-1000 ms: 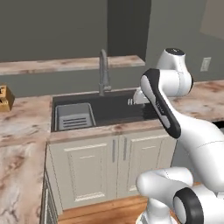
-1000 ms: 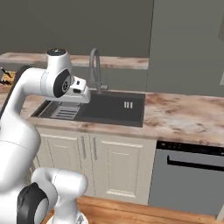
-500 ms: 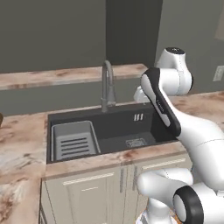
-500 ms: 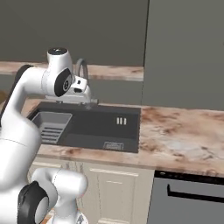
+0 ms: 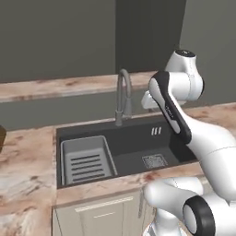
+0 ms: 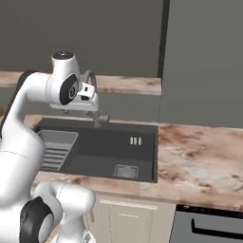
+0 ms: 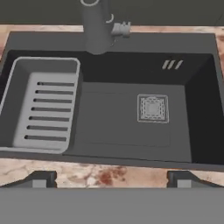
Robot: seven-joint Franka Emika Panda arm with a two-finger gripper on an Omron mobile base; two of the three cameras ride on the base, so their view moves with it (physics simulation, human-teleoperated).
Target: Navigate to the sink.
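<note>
Sink (image 7: 127, 127) directly below, marble counter (image 7: 87, 175) edge nearest.

Flat, even rendered light with soft, faint shadows inside the sink (image 7: 122, 127), slightly blurry, perhaps low-resolution

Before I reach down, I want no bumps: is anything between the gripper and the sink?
Nothing visible. In the hand view the gripper looks straight into the sink; the faucet stands at the far rim and the ribbed tray sits off to one side.
</note>
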